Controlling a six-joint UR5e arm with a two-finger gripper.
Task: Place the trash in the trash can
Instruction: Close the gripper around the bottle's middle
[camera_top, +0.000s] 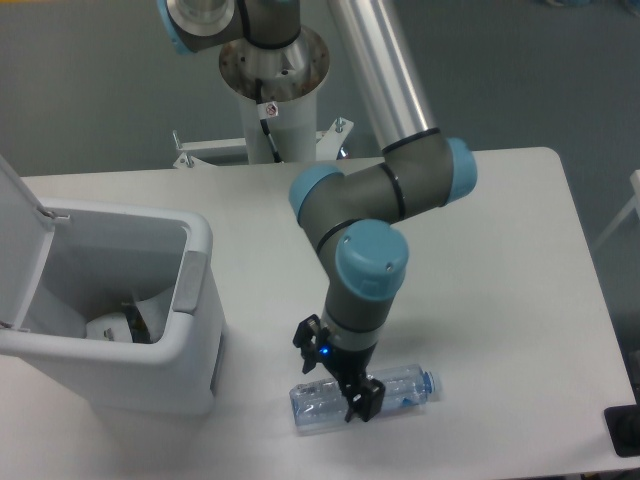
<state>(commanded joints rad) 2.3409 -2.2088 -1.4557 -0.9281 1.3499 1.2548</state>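
Clear crushed bottle (400, 390) below end effector (338, 380).

Arm (375, 200) folded downward, wrist vertical, fingers (362, 402) spread near the tabletop.

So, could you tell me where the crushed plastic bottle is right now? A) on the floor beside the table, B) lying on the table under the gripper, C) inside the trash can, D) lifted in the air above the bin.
B: the bottle lies flat on the table, with the gripper down over its middle, fingers above it; the open trash can stands apart to the left.
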